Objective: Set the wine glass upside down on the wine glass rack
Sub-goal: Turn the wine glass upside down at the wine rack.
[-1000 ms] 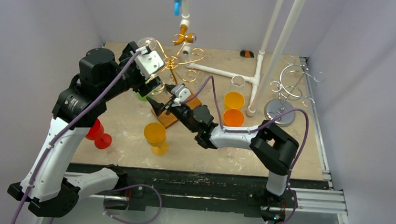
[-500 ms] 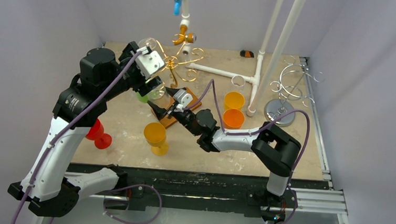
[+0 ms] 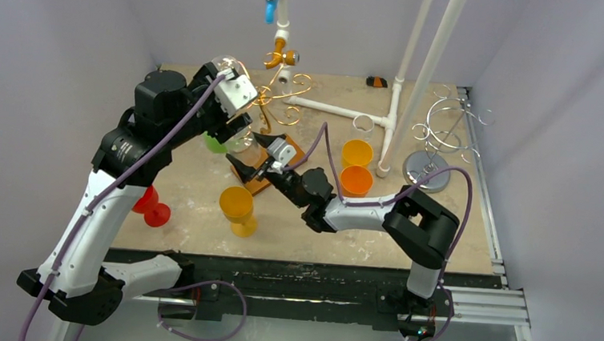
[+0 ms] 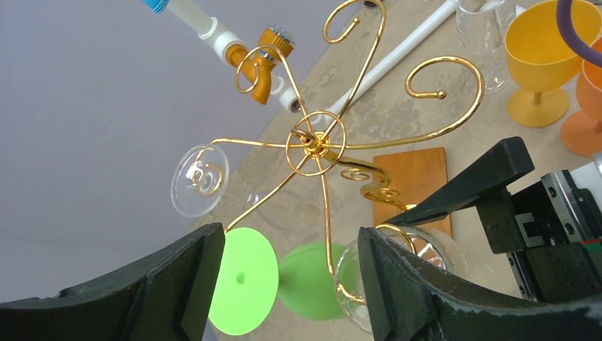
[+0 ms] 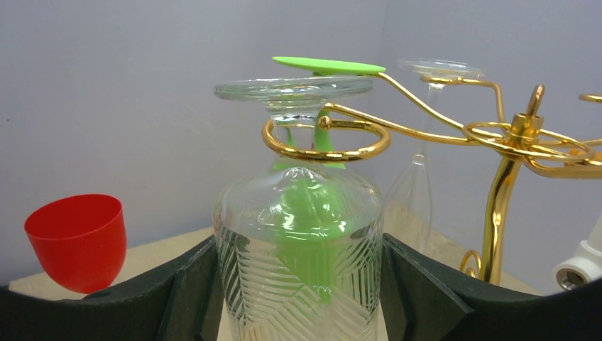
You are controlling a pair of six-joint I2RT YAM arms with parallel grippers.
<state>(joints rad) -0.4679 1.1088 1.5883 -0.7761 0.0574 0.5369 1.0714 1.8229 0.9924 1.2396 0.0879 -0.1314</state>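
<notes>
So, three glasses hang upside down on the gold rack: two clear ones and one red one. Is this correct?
Not quite. The third hanging glass is green, not red. The right wrist view shows it on the gold rack, behind the patterned clear glass and beside the plain clear glass.

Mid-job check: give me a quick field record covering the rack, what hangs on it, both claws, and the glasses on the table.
rack: gold wire rack, upright on a wooden base
hanging upside down: patterned clear glass, green glass, plain clear glass
right claw: fingers flank the patterned clear glass's bowl; contact cannot be told
left claw: open, empty, facing the rack hub
on table, among others: red glass, front yellow glass, orange glass
</notes>
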